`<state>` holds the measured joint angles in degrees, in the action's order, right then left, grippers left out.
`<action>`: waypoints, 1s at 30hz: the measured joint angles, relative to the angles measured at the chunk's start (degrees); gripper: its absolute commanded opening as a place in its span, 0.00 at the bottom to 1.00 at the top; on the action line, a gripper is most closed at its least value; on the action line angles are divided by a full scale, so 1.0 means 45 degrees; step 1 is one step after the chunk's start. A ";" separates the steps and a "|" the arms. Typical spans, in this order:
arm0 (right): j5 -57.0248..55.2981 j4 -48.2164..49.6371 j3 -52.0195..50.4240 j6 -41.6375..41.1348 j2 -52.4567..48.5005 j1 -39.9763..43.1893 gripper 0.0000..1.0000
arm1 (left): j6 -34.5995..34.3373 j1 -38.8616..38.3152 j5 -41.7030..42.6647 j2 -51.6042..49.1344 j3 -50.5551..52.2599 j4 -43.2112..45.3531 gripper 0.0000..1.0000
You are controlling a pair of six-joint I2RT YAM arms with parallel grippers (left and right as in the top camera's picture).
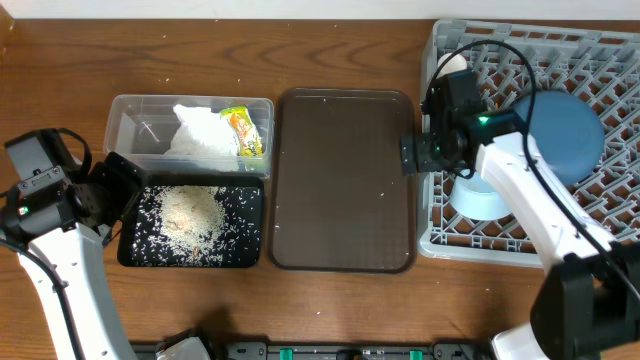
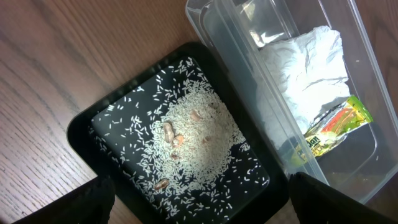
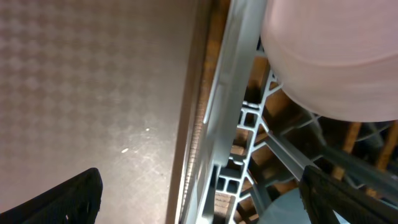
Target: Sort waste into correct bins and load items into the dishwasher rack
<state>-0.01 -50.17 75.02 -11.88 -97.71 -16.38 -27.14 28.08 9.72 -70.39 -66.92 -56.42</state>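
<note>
Spread and empty, left gripper hovers by the black tray, right gripper over the rack at the desk's right edge. Napkin and wrapper lie in the tub, rice in the tray, plate racked. Not yet finished; next, close the right gripper.

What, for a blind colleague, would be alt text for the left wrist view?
A black tray of scattered white rice sits on a wooden table, beside a clear tub holding a crumpled napkin and a yellow-green wrapper. The left gripper, open, shows dark fingertips at the bottom corners.
</note>
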 measured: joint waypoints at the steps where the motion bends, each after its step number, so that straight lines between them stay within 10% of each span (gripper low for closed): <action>1: 0.0005 -0.0005 0.0000 -0.0141 -0.0141 0.0000 0.86 | 0.0000 0.0000 0.0000 0.0000 0.0000 0.0000 0.92; 5: -0.0005 -0.0058 0.0000 -0.0466 -0.0403 0.0000 0.37 | 0.0000 0.0000 0.0000 0.0000 0.0000 0.0000 0.92; 30: -0.0335 -0.2093 0.0010 -0.0835 -0.0423 -0.0500 0.04 | 0.0000 0.0000 0.0000 0.0000 0.0000 0.0000 0.92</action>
<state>-1.52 -59.59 75.07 -15.64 -99.61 -18.63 -27.14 28.08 9.72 -70.39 -66.92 -56.42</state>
